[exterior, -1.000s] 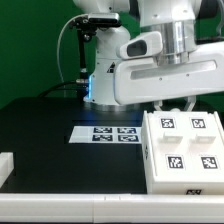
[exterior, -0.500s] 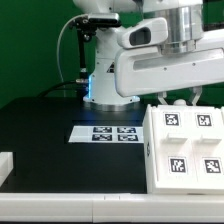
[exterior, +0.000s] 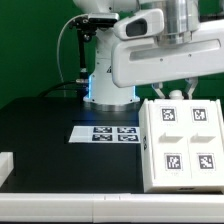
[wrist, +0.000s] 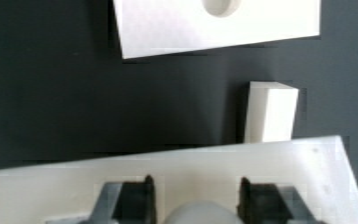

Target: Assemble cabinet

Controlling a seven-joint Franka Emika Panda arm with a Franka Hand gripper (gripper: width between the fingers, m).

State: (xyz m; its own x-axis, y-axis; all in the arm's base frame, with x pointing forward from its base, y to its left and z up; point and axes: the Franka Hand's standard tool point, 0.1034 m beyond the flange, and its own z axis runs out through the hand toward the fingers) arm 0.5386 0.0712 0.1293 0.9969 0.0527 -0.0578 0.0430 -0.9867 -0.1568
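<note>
- Cabinet box point(exterior: 183, 142) is occupying the exterior view's right side of the black table point(exterior: 45, 120), with its broad white face turned up and tilting toward the camera.
- Four square black-and-white tags are showing on that face, two in a far row and two in a near row.
- Gripper point(exterior: 178, 95) is reaching down onto the box's far edge, and its white arm housing is looming directly above the box.
- In the wrist view the gripper point(wrist: 197, 200) is showing two dark fingers point(wrist: 126, 200) standing apart, with a small round white knob on top of the cabinet box point(wrist: 69, 175) between them; it is gripping the knob there.
- Marker board point(exterior: 100, 133) is lying flat at mid-table, just beside the box on the exterior view's left.
- White block point(exterior: 4, 166), cut off by the frame, is sitting at the exterior view's far left, well apart from the box.
- Wrist view is also taking in a narrow white panel point(wrist: 274, 112) lying near the box, and beyond it a flat white panel with an oval hole point(wrist: 158, 30).
</note>
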